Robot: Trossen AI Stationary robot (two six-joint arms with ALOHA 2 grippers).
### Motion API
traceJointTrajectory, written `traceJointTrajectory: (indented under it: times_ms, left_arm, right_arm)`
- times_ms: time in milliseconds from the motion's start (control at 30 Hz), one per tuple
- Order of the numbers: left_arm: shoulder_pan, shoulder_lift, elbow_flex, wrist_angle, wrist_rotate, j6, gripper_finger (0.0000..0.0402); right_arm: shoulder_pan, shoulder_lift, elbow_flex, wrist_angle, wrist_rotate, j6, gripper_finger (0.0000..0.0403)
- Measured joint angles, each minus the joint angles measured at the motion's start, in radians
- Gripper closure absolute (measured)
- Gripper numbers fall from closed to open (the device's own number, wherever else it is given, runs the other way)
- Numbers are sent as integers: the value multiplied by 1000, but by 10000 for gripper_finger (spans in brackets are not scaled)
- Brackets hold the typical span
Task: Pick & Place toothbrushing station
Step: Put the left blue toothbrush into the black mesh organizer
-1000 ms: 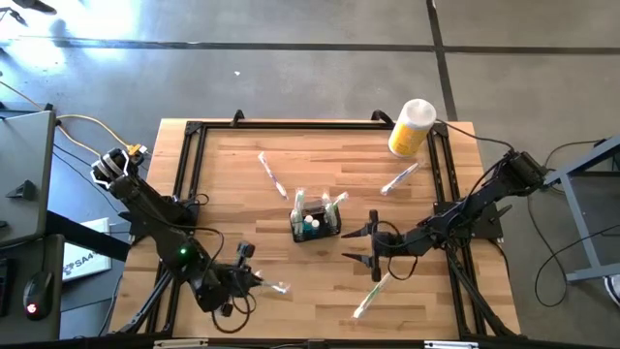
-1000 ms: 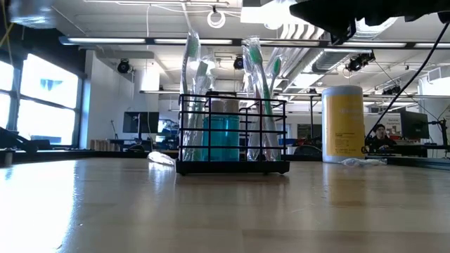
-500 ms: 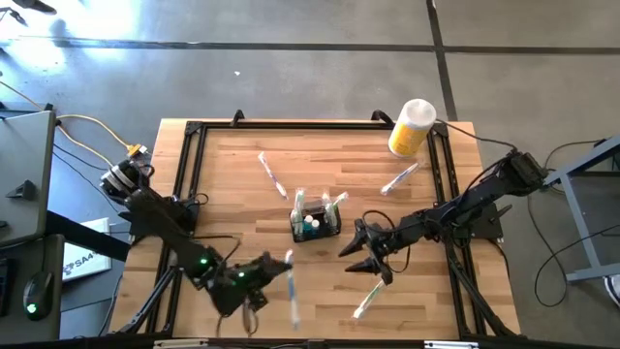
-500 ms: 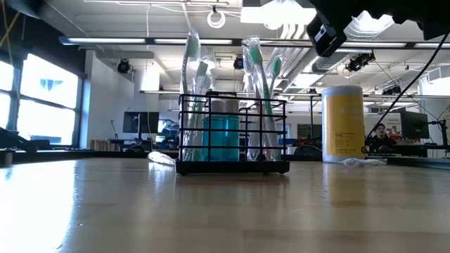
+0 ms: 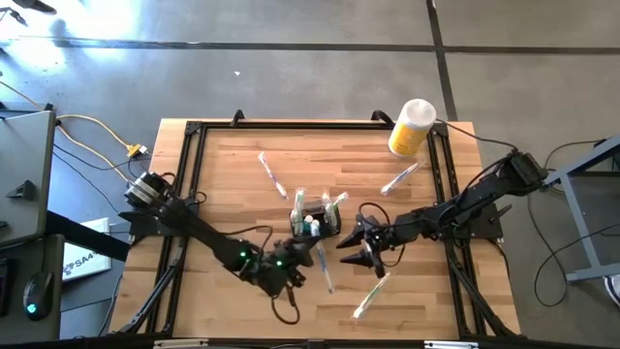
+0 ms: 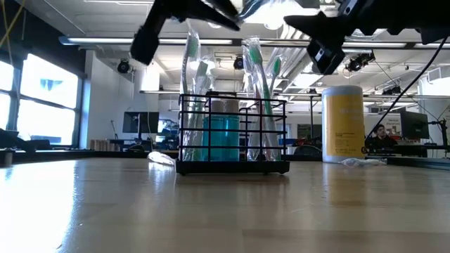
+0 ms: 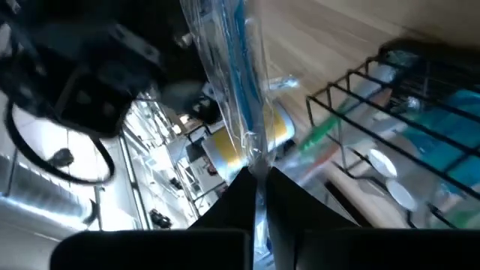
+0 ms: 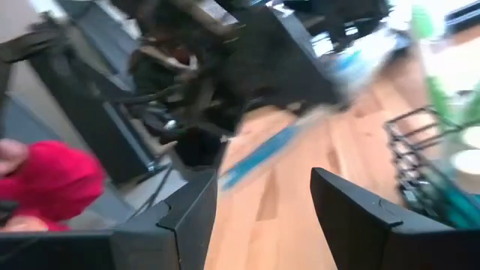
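Now caddy (image 5: pixel 317 223) upright; left gripper (image 5: pixel 308 258) clamps wrapped toothbrush (image 5: pixel 324 268); right gripper (image 5: pixel 351 250) parted.

No legible txt; white paper (image 5: pixel 85 254) by table's left edge has print, unreadable.

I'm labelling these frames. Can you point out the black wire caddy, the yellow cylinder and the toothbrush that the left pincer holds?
Black wire caddy (image 6: pixel 232 133), low view, front mesh wall.
Yellow cylinder (image 5: pixel 408 134), high view, yellow side.
Wrapped toothbrush (image 7: pixel 229 90), left wrist view, blue handle.

Two dark jointed arms, black cables looped along links; left arm (image 5: pixel 194 231) shows small green light.
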State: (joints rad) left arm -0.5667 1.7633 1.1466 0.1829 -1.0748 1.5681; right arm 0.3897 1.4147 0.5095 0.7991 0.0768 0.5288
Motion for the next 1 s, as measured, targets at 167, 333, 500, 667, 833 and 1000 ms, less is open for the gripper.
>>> traceJointTrajectory:
  times_ms: [167,333,500,667,833,1000]
  left_arm:
    - [-6,66,96,-3,22,25,395]
    - [-1,118,154,-3,38,68,394]
    - [23,140,184,2,51,107,395]
    - [52,140,184,11,60,116,395]
    - [65,140,184,63,95,155,395]
    - [71,140,184,78,114,156,396]
  right_arm:
    - [3,0,0,-41,98,0,196]
    - [3,0,0,-40,60,0,196]
    - [3,0,0,-35,34,-1,196]
    - [3,0,0,-33,26,-1,196]
    - [1,0,0,-32,24,-9,196]
    - [0,0,0,-31,41,-47,196]
